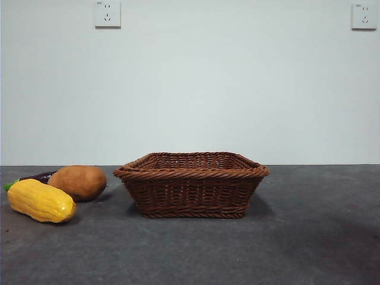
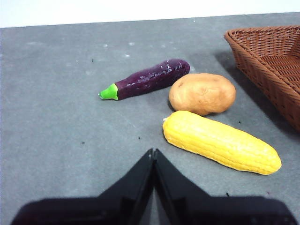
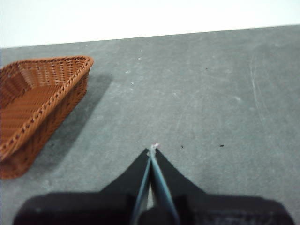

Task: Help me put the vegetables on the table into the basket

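Observation:
The brown wicker basket point(image 1: 191, 183) stands mid-table and looks empty. Left of it lie three vegetables on the table point(image 1: 297, 237): a yellow corn cob point(image 1: 40, 200) in front, a brown potato point(image 1: 79, 181) behind it, and a purple eggplant point(image 1: 37, 177) mostly hidden behind both. In the left wrist view the corn point(image 2: 221, 141), potato point(image 2: 202, 93) and eggplant point(image 2: 149, 78) lie ahead of my left gripper point(image 2: 153, 152), which is shut and empty, with the basket point(image 2: 269, 61) beyond them. My right gripper point(image 3: 152, 150) is shut and empty over bare table beside the basket point(image 3: 40, 101).
Two wall sockets point(image 1: 107, 13) sit high on the white wall behind the table. Neither arm shows in the front view.

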`<state>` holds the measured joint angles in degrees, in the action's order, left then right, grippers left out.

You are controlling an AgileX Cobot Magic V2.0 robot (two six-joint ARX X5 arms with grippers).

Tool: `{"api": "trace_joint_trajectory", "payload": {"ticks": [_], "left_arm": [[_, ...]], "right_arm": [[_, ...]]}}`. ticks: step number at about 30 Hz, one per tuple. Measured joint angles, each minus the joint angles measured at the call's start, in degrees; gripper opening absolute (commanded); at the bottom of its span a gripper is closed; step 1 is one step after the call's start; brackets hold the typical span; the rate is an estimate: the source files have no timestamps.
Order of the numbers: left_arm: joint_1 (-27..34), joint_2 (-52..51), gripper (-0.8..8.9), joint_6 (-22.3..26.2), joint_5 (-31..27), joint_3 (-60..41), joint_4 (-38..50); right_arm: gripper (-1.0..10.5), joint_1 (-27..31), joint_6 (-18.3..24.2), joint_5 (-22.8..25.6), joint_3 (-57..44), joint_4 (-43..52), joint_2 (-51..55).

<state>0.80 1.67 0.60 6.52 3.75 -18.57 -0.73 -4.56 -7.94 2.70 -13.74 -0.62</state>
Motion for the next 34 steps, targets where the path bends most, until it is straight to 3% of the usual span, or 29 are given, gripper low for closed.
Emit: {"api": "trace_joint_trajectory", "payload": {"ticks": [6,16,24,29,34], "left_arm": [[0.0,0.3,-0.04,-5.3,0.0,0.0,0.0],[0.0,0.4,-0.06,-7.3,0.0,0.3,1.0],[0.0,2.1,-0.07,-15.4,4.2,6.5,0.7],[0.0,5.9,-0.06,-17.7,5.8,12.8,-3.1],[0.0,11.5,-0.06,-17.7,9.8,21.0,-7.7]], "right_arm": [[0.0,0.0,-6.1,0.0,0.0,0.0,0.0],[-0.1,0.0,-9.8,-0.1,0.2,-0.1,0.0],[-0.1,0.0,-15.0,-4.0,9.0,-1.1,-1.4],[-0.1,0.0,-15.1,-4.0,19.7,-8.0,-6.8],[-0.1,0.0,-11.2,-4.2,30.9,-18.0,-15.3]]}}
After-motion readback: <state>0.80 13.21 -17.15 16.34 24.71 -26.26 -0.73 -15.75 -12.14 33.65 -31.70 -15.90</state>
